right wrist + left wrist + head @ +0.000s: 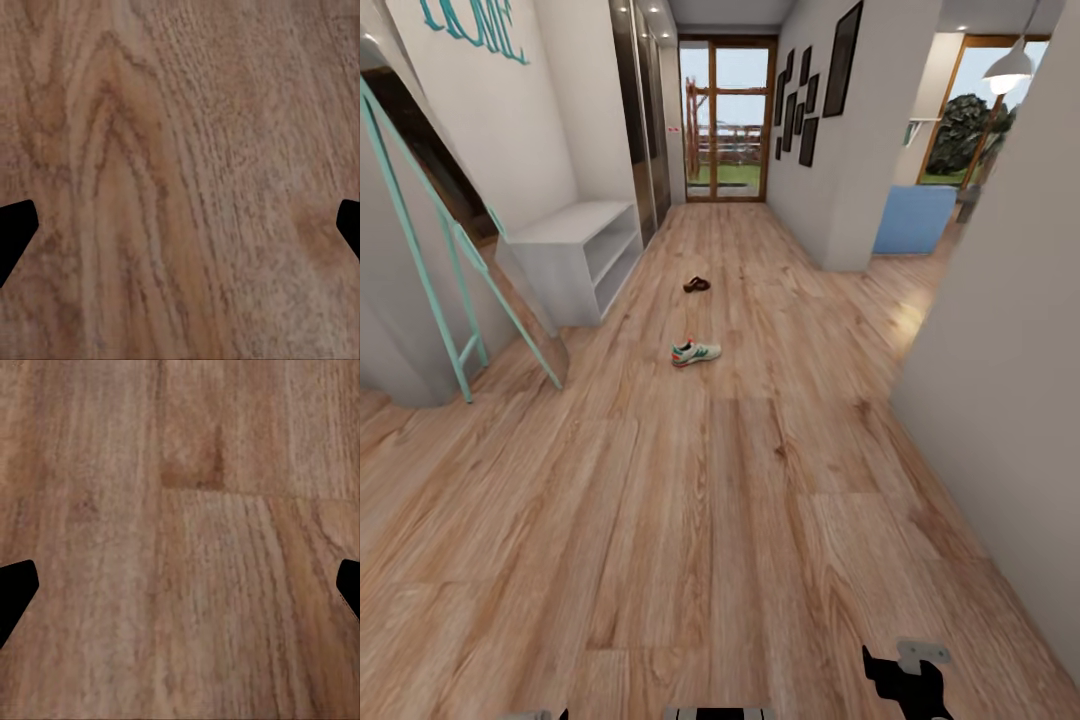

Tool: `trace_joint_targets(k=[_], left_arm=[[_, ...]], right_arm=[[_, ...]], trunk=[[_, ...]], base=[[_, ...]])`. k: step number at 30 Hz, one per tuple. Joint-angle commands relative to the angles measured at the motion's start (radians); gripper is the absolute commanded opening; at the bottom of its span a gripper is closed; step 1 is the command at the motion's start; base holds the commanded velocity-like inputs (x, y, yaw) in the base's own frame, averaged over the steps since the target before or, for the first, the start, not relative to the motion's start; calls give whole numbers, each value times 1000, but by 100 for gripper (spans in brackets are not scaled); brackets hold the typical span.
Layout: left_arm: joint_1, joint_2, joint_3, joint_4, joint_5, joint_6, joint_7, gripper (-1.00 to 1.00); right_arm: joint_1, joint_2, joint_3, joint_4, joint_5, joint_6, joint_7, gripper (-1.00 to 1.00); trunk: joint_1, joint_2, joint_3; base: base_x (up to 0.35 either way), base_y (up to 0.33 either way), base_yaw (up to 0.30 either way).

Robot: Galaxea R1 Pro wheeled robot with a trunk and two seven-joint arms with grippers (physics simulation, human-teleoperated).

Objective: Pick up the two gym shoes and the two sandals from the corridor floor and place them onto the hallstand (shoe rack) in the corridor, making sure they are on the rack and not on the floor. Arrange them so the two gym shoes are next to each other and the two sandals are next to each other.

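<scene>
One gym shoe (pixel 695 352), white with green stripes and an orange heel, lies on the corridor floor (pixel 690 520) ahead of me. One brown sandal (pixel 697 285) lies farther down the corridor, beyond the shoe. The other shoe and the other sandal are out of view. My right gripper (pixel 180 232) hangs open over bare planks, and its dark body (pixel 905 680) shows at the head view's lower edge. My left gripper (pixel 180 592) is open too, above bare floor, with nothing between its fingers.
The low white two-shelf hallstand (pixel 575 255) stands against the left wall near the sandal. A teal-framed mirror (pixel 460 290) leans on the wall closer to me. A white wall (pixel 1000 380) runs along the right, and a blue seat (pixel 915 220) stands in the side opening. Glass doors (pixel 726 120) end the corridor.
</scene>
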Motion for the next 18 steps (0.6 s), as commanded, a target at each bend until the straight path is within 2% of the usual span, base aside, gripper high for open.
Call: trace_joint_targets(k=[1, 18], left_arm=[[-1, 0, 3, 1, 9, 0, -10, 100], [-1, 0, 3, 1, 9, 0, -10, 100]], right_arm=[[-1, 0, -1, 1, -7, -4, 2, 100], [-1, 5, -1, 1, -9, -4, 0, 100]], trunk=[[0, 0, -1], [0, 0, -1]], base=[[333, 103, 0], [333, 103, 0]])
